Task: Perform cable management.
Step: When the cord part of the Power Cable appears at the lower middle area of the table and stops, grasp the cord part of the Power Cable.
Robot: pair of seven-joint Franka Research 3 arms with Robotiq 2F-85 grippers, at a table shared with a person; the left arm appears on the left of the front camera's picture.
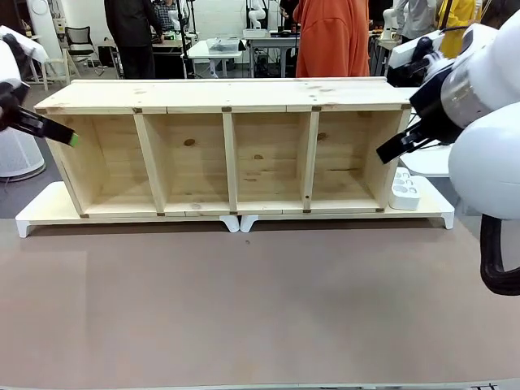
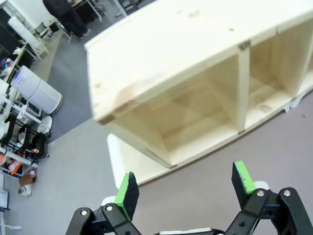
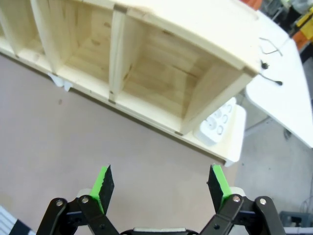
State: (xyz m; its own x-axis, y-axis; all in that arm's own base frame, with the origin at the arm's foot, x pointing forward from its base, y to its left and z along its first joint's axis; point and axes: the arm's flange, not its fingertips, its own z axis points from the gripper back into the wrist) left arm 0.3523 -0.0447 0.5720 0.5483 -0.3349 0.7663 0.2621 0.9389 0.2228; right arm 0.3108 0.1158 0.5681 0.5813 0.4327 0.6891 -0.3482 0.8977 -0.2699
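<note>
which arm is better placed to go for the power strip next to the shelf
Right. The right gripper, jaws open, hangs near the shelf's right end beside the white power strip; the left gripper is at the opposite end.

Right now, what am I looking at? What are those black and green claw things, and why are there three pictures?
It is a robot with two white arms at a brown table. Each arm ends in a gripper, a claw with two black fingers and green pads. The big picture is from a camera between the arms, looking across the table: the left gripper comes in from the left side, the right gripper from the right. The other two pictures come from small cameras on the wrists, looking along each claw's fingers: the left gripper and the right gripper. Both claws are open and hold nothing. On the table lies a wooden shelf with four open compartments, and a white power strip beside its right end. A person in orange stands behind.
</note>
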